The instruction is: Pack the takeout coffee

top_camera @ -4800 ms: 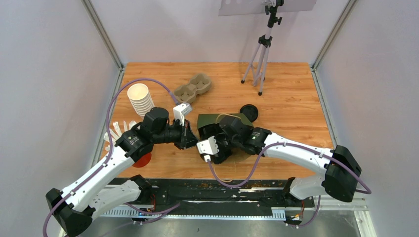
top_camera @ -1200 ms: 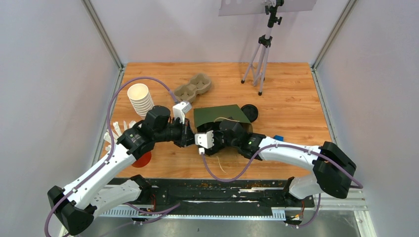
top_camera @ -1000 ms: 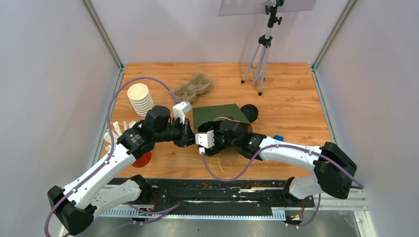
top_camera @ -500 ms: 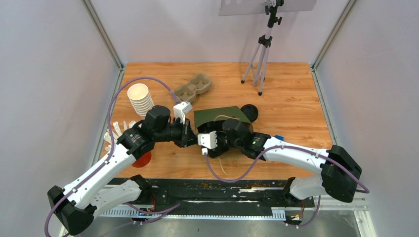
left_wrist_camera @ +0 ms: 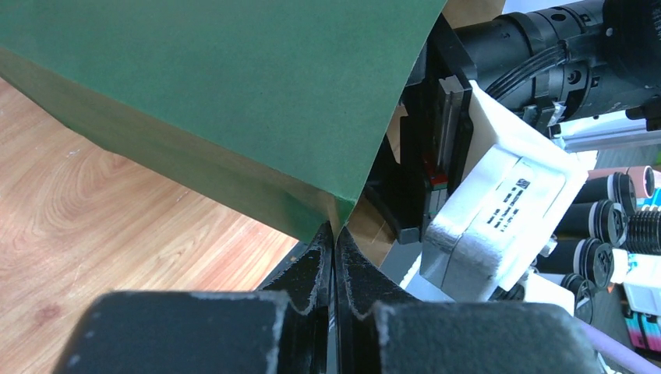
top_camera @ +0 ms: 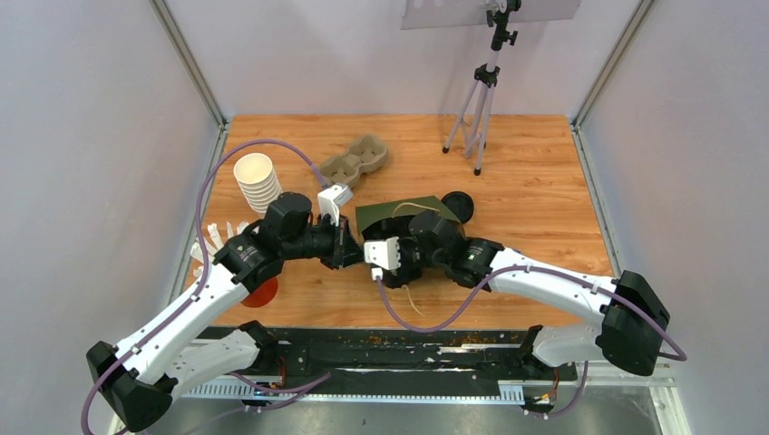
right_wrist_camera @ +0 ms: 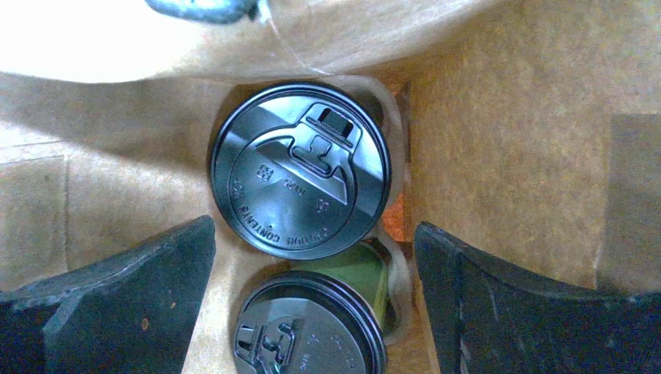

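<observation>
The right gripper (right_wrist_camera: 312, 257) is wide open over the green cup (right_wrist_camera: 308, 331) and, at its 12 o'clock, the other cup (right_wrist_camera: 300, 170). Both stand straight up, lids up. The left gripper (left_wrist_camera: 334, 241) pinches the green bag (left_wrist_camera: 218, 86).

L arm (top_camera: 195, 304) bent inward, L fingers (left_wrist_camera: 312, 269) pinched tight — R arm (top_camera: 553, 281) opposite, R fingers (right_wrist_camera: 117, 292) spread wide.

The top camera looks down from behind the arms (top_camera: 195, 304) at the whole table (top_camera: 544, 172). The left wrist camera sits close beside the green bag (left_wrist_camera: 234, 70); the right one looks inside it.
</observation>
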You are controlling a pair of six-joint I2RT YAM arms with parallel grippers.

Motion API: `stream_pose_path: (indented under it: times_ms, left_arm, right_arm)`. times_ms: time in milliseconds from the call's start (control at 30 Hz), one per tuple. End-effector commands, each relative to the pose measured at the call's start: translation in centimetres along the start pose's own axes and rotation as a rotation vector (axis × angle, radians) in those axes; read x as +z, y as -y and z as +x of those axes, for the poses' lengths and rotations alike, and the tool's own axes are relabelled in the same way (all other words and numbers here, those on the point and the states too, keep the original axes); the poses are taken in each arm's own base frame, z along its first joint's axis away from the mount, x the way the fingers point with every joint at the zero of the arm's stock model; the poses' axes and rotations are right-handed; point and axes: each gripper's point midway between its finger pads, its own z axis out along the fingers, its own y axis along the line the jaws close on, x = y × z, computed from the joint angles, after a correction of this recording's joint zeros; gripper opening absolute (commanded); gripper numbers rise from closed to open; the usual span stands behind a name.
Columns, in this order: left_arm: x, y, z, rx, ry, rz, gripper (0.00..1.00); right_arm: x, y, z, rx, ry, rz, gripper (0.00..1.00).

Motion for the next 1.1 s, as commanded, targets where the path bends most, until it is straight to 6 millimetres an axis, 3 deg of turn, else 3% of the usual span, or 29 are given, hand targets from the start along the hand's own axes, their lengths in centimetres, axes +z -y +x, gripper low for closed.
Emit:
stream_pose_path:
  times_ms: [0, 333, 600, 1067]
  left_arm:
    - [-0.8, 1.7, -2.2, 0.021, 0.068, 0.046, 0.06]
    - [-0.9, 1.8, -2.3, 0.014, 0.075, 0.052, 0.06]
    - [-0.9, 1.9, -2.5, 0.011, 0.081, 0.054, 0.06]
    - [-1.0, 2.0, -2.9, 0.001, 0.093, 0.058, 0.06]
  right_arm:
    - [-1.7, 1.5, -1.8, 0.041, 0.051, 0.022, 0.99]
    - [-3.5, 2.1, -1.9, 0.099, 0.04, 0.008, 0.99]
    - [-5.6, 3.4, -2.2, 0.147, 0.046, 0.023, 0.94]
    - [-7.6, 4.6, -3.2, 0.213, 0.085, 0.033, 0.85]
